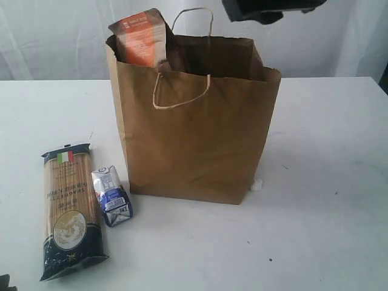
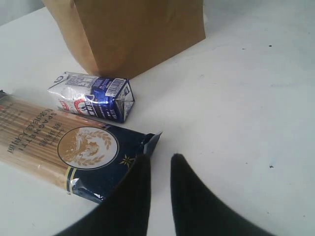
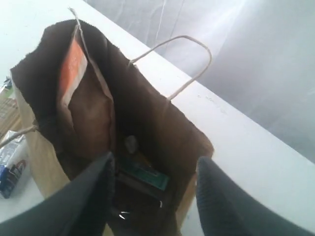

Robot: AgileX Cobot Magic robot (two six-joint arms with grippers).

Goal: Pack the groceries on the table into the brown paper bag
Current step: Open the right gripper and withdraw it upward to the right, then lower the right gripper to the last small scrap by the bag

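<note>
**Two items left out, and that bag mouth is getting crowded**

Heads up: the bag (image 1: 194, 145) stands upright mid-table (image 1: 327, 212), and the pouch (image 1: 140, 39) leans in one corner, poking above the rim. Your right claw (image 3: 157, 201) hangs over the mouth, jaws apart, nothing in them. If you drop straight down from there, I reckon you clip the pouch or hook a handle loop, and light paper like that could tip or skid.

The spaghetti (image 1: 68, 212) lies flat on the table, with the carton (image 1: 112, 197) just beside it near the bag's base. Your left claw (image 2: 160, 162) sits low by the packet's dark end, fingers nearly together with a slim gap, holding nothing. That gap looks too tight for the packet. Grab it at one end and it probably sags and snags the rim.

Only the right wrist view sees inside the bag: there are things on the bottom, too dark to name. Only the left wrist view shows how close that claw is to the packet's corner.
</note>
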